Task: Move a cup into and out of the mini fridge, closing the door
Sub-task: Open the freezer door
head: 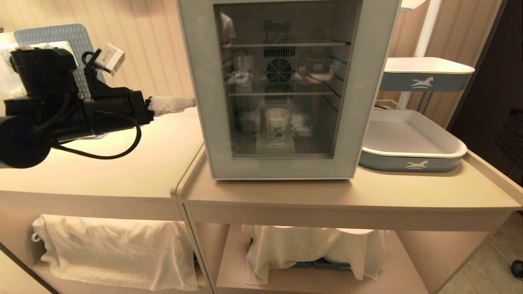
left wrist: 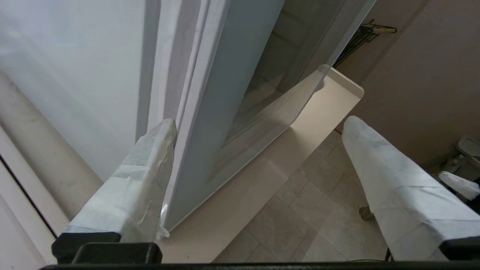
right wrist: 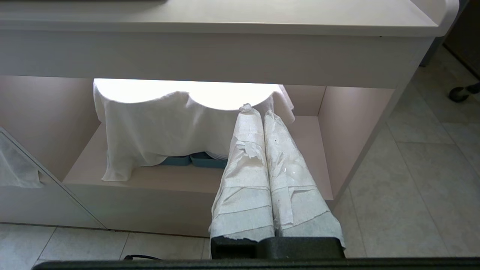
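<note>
1. Jaws of the left gripper (left wrist: 258, 123) stand spread wide with nothing between them except the hinge-free edge of the door; one white-wrapped finger (left wrist: 150, 157) lies against the side of the fridge right at the door's edge, the other finger (left wrist: 393, 187) hangs clear in front of the door.
2. Jaws of the right gripper (right wrist: 262, 157) are pressed together and empty, pointing at the lower shelf under the worktop, where a white cloth (right wrist: 157, 123) drapes over some items.
3. Left of the white boxy mini fridge (head: 286, 90), the left arm reaches in level above the beige worktop (head: 122, 163).
4. Shut flat on the fridge is the light-grey-framed dark glass door (head: 200, 81).
5. Behind the glass, the small white paper cup with blue print (head: 277, 125) stands upright on the fridge's bottom level.
6. Right of the fridge rests a white and blue-grey tray (head: 408, 159).
</note>
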Controlling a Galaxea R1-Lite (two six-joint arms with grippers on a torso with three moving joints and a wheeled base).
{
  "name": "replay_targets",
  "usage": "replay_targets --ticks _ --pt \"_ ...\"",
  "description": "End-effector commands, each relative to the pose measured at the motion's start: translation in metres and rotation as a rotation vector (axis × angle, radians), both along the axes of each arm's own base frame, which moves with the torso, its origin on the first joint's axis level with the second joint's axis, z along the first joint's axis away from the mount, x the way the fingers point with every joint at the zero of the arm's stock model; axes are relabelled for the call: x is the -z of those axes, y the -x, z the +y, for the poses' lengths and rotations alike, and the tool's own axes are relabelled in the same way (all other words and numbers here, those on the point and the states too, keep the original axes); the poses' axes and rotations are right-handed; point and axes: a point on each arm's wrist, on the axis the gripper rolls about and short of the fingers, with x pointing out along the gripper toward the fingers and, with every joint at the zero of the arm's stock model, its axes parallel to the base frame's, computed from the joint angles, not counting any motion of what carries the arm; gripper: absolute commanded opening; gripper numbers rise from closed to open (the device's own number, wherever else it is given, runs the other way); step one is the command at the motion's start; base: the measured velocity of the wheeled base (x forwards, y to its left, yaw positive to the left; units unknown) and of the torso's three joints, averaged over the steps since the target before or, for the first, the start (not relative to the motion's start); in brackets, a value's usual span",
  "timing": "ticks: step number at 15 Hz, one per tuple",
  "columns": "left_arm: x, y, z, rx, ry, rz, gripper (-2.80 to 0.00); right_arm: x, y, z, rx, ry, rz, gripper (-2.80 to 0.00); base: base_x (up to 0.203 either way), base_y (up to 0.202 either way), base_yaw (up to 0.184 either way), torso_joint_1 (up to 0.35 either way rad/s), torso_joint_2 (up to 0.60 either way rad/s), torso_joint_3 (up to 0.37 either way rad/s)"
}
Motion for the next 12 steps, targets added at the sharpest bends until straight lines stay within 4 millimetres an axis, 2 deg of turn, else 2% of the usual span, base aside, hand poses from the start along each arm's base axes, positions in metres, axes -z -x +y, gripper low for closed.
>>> replay_targets --ticks 1,5,12 --pt "-0.005 -0.003 -0.006 0.023 0.001 -0.019 0.00 0.000 0.000 0.000 -0.001 0.001 0.000 -2.80 0.000 0.000 0.000 0.000 0.00 0.000" --pt "-0.013 -0.009 -0.016 0.054 0.002 -0.063 0.00 0.000 0.000 0.000 -0.002 0.001 0.000 -2.80 0.000 0.000 0.000 0.000 0.00 0.000" --pt "-0.012 -0.027 -0.017 0.048 -0.041 -0.154 0.00 0.000 0.000 0.000 -0.001 0.001 0.000 -2.80 0.000 0.000 0.000 0.000 0.00 0.000"
